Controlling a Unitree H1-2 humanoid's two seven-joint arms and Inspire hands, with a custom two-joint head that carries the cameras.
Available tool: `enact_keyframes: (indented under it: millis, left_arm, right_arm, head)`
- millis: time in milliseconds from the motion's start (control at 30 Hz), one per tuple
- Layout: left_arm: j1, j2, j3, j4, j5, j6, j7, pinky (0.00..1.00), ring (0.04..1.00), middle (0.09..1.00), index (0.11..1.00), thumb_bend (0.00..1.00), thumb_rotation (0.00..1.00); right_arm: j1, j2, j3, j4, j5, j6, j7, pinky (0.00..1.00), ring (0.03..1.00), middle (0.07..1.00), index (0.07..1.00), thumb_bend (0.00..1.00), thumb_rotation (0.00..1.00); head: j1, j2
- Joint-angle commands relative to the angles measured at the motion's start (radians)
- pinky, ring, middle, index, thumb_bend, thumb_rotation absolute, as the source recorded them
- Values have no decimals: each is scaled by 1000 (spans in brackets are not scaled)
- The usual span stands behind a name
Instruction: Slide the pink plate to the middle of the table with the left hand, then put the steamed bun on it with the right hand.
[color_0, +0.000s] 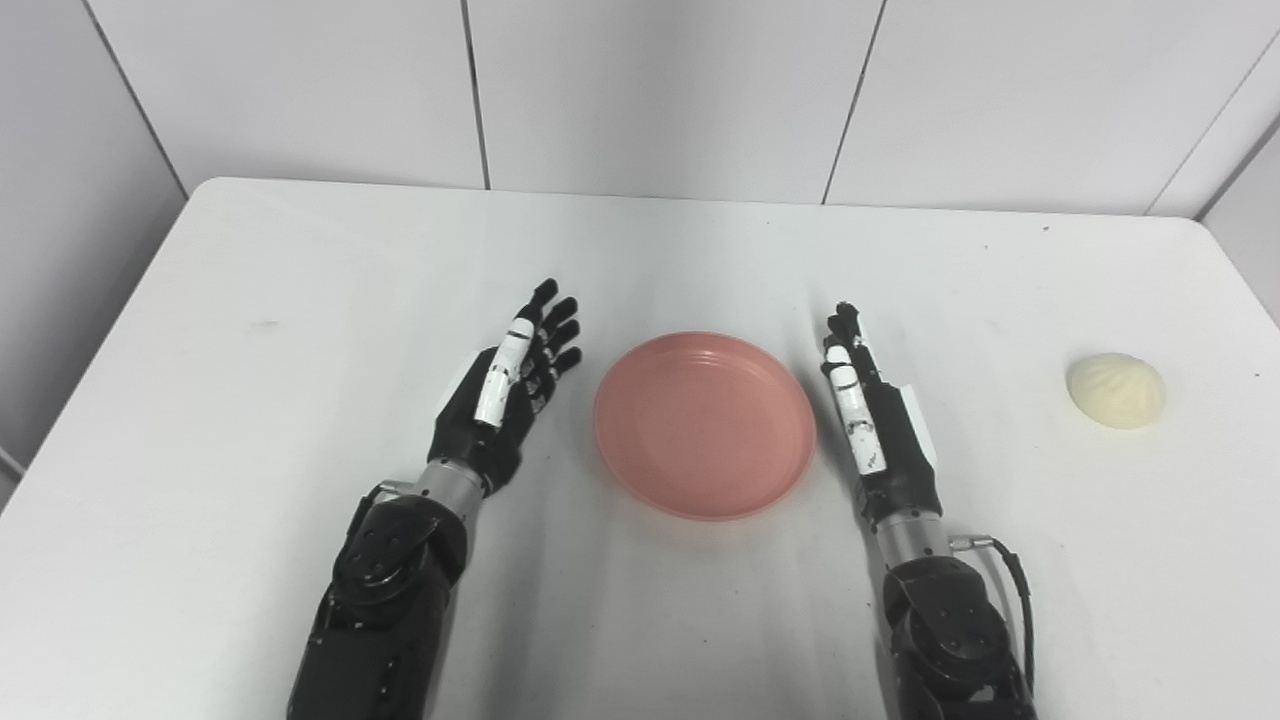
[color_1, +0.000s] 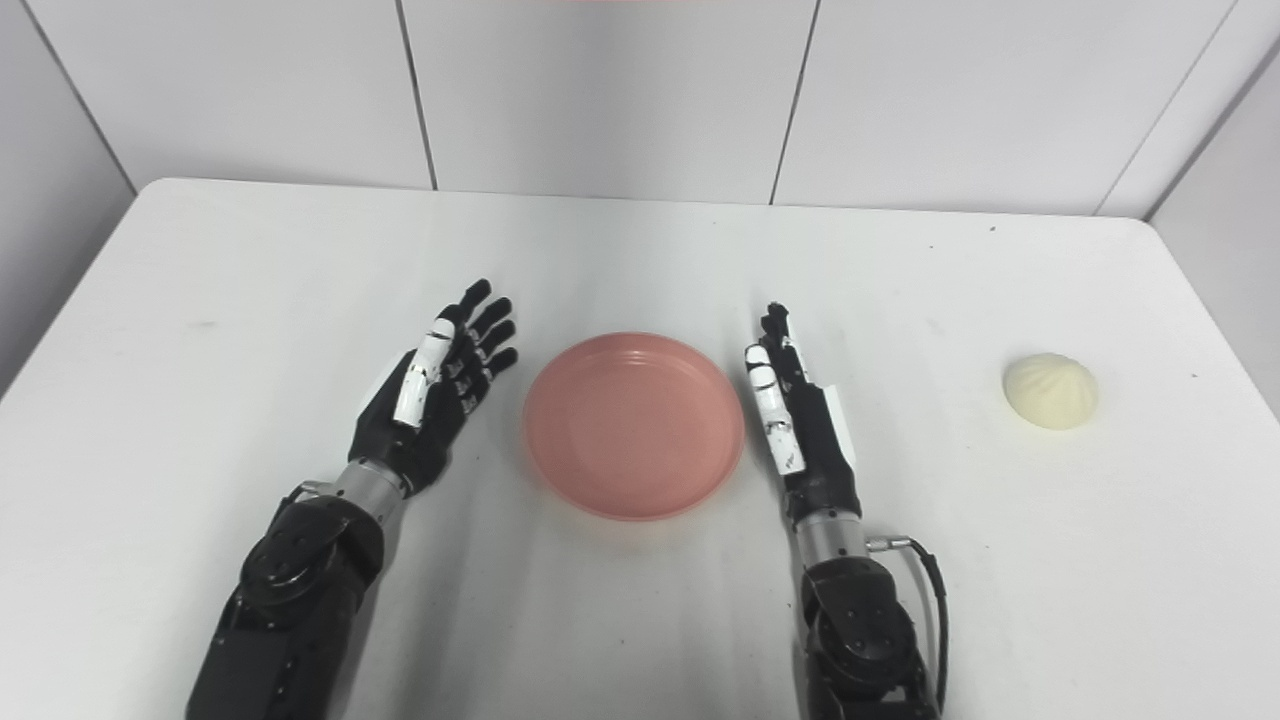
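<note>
Two head cameras side by side, looking down, sharing whole table (color_0: 300, 300)

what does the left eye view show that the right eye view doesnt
Only the left eye view: more of the table's left side; it cuts the table's right side short. Only the right eye view: more table right of the steamed bun. Both: the empty pink plate near the table's middle, between the open left hand and the open right hand, neither touching it, with the bun far right.
</note>
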Motion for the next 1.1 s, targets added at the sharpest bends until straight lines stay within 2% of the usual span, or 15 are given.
enact_keyframes:
  millis: [0,33,167,267,300,367,433,500,600,667,733,833,933,1000,1067]
  left_arm:
    - [14,1,9,16,14,-40,17,1000,981,978,1000,397,1000]
    - [16,1,11,24,17,-54,19,998,981,979,1000,403,1000]
    - [31,-2,16,46,23,-101,28,1000,987,984,1000,409,1000]
    - [52,-3,11,56,35,-133,33,983,981,985,1000,403,1000]
    - [59,-4,10,62,31,-143,29,982,977,983,1000,397,1000]
    - [68,-5,10,75,23,-160,21,985,975,982,1000,392,1000]
    - [79,-4,9,90,17,-177,12,980,969,977,1000,395,1000]
    - [91,2,7,97,14,-182,3,973,964,970,1000,405,1000]
    - [101,10,7,100,11,-173,-5,974,964,969,1000,415,1000]
    - [106,16,7,103,10,-174,-11,975,966,972,1000,411,1000]
    - [110,25,9,111,7,-179,-22,970,966,974,1000,410,1000]
    - [113,32,15,114,-3,-175,-33,962,960,972,995,412,1000]
    - [113,43,16,113,-15,-164,-46,972,965,977,999,410,1000]
    - [111,49,18,117,-21,-161,-52,972,967,980,998,413,1000]
    - [109,53,20,116,-25,-153,-57,973,971,982,997,417,1000]
  right_arm:
    - [-21,-15,-20,-14,2,-34,-13,1000,989,980,996,239,1000]
    - [-28,-21,-26,-19,4,-35,-13,1000,988,981,997,237,1000]
    - [-60,-60,-44,-29,-10,-63,-13,1000,983,979,1000,281,1000]
    - [-90,-104,-54,-29,-44,-119,-23,1000,971,973,992,422,1000]
    - [-97,-119,-55,-40,-69,-117,-30,990,945,965,988,503,1000]
    - [-107,-132,-59,-62,-101,-108,-45,962,919,954,982,540,1000]
    - [-122,-156,-64,-115,-143,-87,-54,895,897,944,982,523,1000]
    - [-134,-193,-67,-166,-238,-62,-73,820,877,932,971,533,1000]
    - [-147,-232,-79,-223,-331,-17,-73,765,833,911,950,544,990]
    - [-156,-258,-89,-247,-369,4,-65,731,803,898,935,577,936]
    - [-168,-299,-102,-271,-413,21,-54,642,749,862,908,608,833]
    - [-180,-340,-120,-308,-457,76,-28,600,716,826,893,672,766]
    - [-189,-387,-127,-329,-502,107,-7,610,718,809,880,717,670]
    - [-194,-424,-140,-336,-527,127,9,615,719,832,866,735,569]
    - [-198,-472,-152,-338,-529,159,53,634,750,856,858,746,516]
  head:
    - [0,0]
    - [-29,-8]
    - [-62,-17]
    - [-92,-27]
    - [-101,-29]
    - [-119,-34]
    - [-135,-36]
    - [-155,-37]
    - [-185,-40]
    - [-202,-43]
    - [-220,-44]
    - [-256,-47]
    - [-275,-47]
    - [-284,-46]
    - [-299,-44]
